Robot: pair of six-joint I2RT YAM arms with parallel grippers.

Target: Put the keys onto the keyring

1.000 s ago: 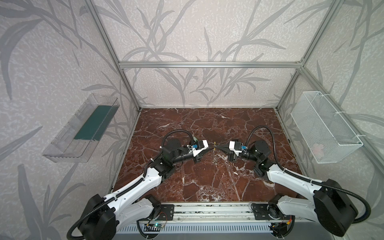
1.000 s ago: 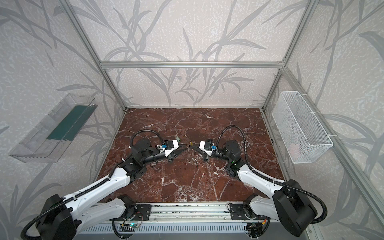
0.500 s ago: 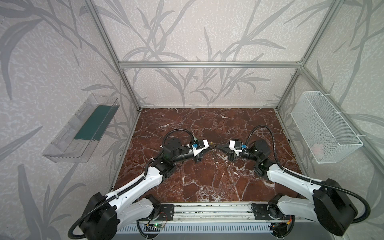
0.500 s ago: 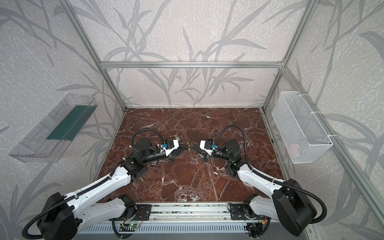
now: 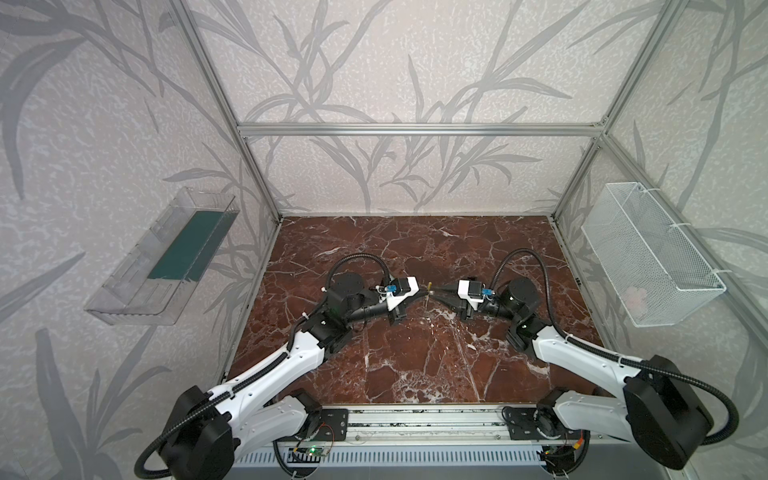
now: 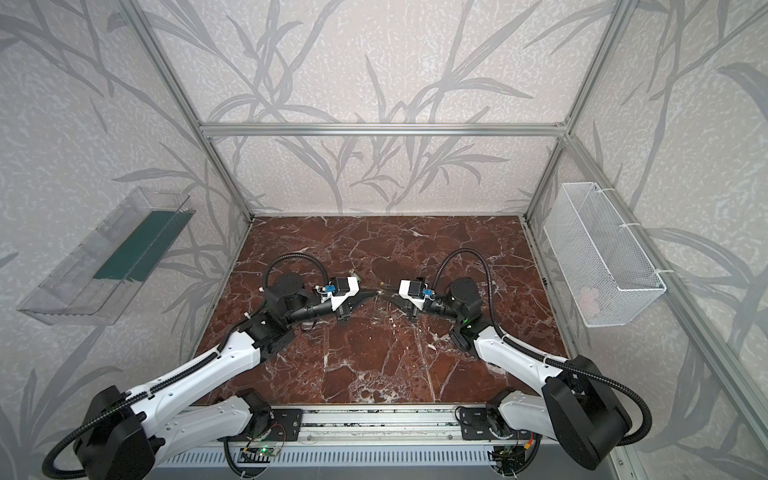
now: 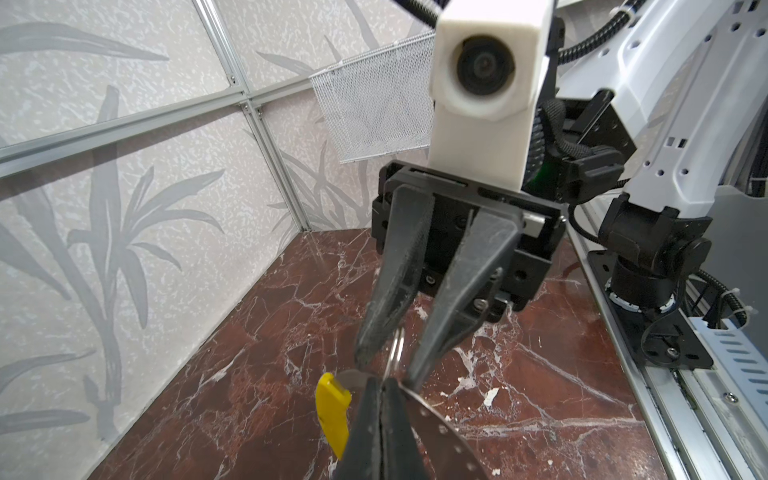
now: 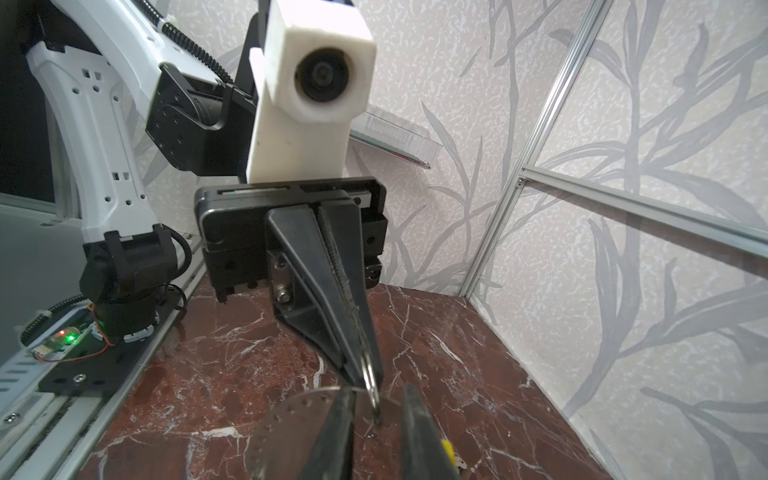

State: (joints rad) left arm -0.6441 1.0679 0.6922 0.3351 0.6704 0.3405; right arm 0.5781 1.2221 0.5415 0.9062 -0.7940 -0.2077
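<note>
Both grippers meet tip to tip above the middle of the marble floor. My left gripper (image 7: 380, 384) (image 5: 424, 292) is shut on the keyring (image 7: 397, 349), a thin metal ring seen edge-on. A yellow piece (image 7: 332, 409) and a grey metal plate with small holes (image 7: 436, 428) hang at the ring. In the right wrist view the ring (image 8: 372, 390) sticks out past the left fingertips, into the gap of my right gripper (image 8: 376, 413) (image 5: 434, 291). That gripper is open, its fingers on either side of the ring without gripping it. I cannot make out the keys in any view.
A white wire basket (image 5: 648, 253) hangs on the right wall. A clear plastic tray (image 5: 166, 257) with a green liner hangs on the left wall. The aluminium rail (image 5: 415, 419) with both arm bases runs along the front edge.
The left jaws have closed onto the ring. The right jaws, shut a second ago, have opened off it. Both arms have stayed almost where they were.
</note>
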